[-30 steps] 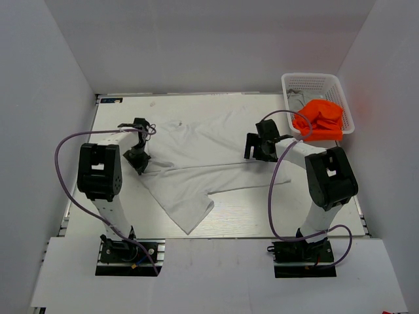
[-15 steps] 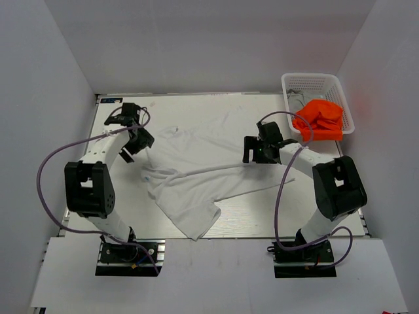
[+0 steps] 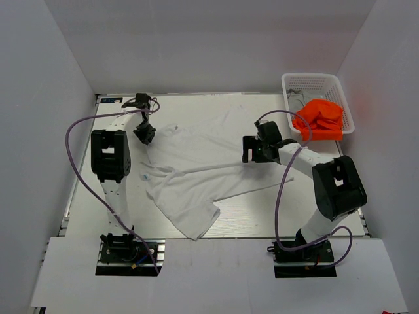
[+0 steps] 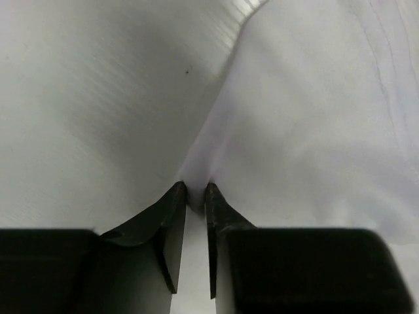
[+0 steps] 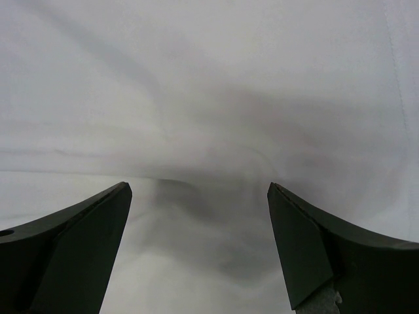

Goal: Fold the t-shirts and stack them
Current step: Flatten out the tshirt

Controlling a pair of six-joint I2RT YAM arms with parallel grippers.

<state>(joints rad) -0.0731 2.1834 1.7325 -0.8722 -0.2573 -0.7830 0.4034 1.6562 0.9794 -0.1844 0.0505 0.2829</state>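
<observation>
The white t-shirt [image 3: 196, 167] lies spread and rumpled across the middle of the table. My left gripper [image 3: 145, 135] is at its far left corner, shut on a pinch of the white cloth [image 4: 195, 190]. My right gripper [image 3: 251, 149] hovers over the shirt's right part, jaws wide open with only white cloth [image 5: 196, 131] beneath them. The orange t-shirt [image 3: 319, 119] lies bunched in the basket, with a bit of the grey t-shirt [image 3: 294, 99] beside it.
The white lattice basket [image 3: 316, 82] stands at the far right corner of the table. White walls enclose the table on the left, back and right. Purple cables loop from both arms.
My left gripper has swung from the shirt's left edge toward the far left corner, letting go of the cloth and pinching it again there. The shirt's left side has shifted. The right gripper has barely moved.
</observation>
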